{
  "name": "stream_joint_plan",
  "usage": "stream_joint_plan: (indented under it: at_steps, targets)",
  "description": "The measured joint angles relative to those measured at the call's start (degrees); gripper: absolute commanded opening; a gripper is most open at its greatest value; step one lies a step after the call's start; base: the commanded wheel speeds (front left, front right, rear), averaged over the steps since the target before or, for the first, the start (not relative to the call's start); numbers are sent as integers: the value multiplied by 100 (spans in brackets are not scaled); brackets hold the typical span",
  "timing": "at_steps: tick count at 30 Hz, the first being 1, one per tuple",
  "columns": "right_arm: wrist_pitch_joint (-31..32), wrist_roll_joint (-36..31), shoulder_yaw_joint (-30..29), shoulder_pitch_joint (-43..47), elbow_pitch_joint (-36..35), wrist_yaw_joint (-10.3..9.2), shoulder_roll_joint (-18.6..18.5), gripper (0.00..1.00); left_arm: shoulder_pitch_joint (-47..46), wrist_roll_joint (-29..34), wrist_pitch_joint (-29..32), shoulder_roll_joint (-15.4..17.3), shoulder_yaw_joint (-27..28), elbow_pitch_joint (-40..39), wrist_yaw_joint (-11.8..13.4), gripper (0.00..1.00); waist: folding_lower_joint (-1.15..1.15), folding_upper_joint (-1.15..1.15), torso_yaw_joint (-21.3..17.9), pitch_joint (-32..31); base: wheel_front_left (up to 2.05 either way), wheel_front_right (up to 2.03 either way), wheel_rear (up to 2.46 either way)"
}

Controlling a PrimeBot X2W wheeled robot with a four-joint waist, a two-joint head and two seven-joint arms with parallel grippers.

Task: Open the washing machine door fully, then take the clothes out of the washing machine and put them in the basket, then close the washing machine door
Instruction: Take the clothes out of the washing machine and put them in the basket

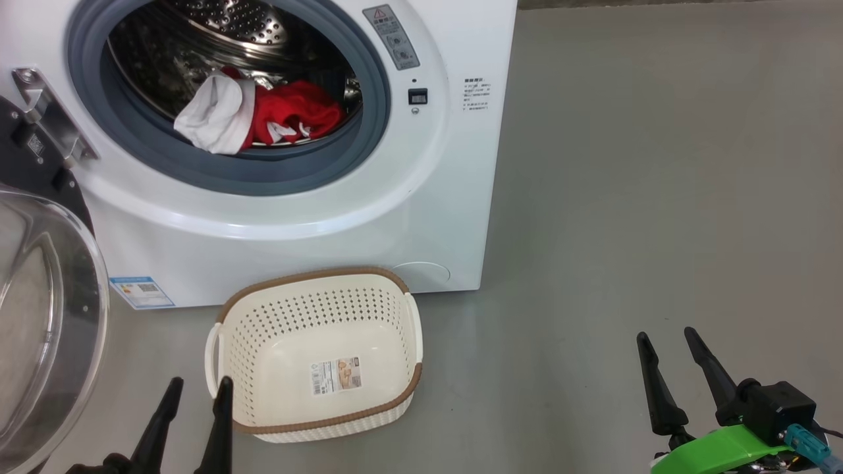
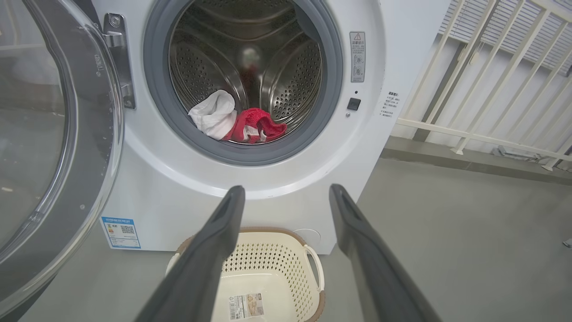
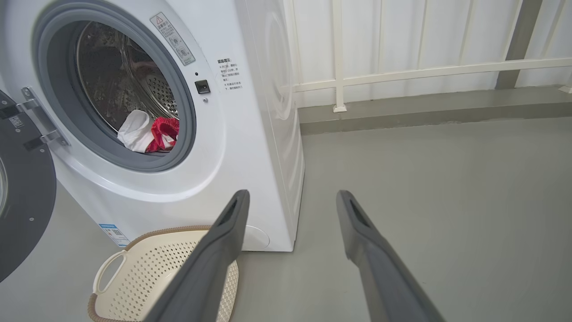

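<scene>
Standing open, door [image 1: 39, 316], railing [image 3: 402, 74] beyond, left gripper [image 1: 201, 382], right gripper [image 1: 666, 333], both splayed, empty.

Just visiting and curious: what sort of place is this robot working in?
Likely a bare laundry corner or test space: a white front-loading washing machine on a plain grey floor, a cream basket before it, white railing behind.
</scene>
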Motion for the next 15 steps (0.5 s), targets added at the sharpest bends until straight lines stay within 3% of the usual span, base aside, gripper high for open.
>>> stream_joint_plan:
  at_steps: [6, 15]
  targets:
    - [0, -2, 2, -1, -4, 0, 2, 100, -1, -133, 0, 54, -81, -59, 0, 100, 0, 0, 11, 58, 30, -30, 0]
    - [0, -9, 8, -2, -4, 0, 7, 100, -6, -172, 0, 100, -94, -80, 0, 100, 0, 0, 13, 119, 95, -95, 0]
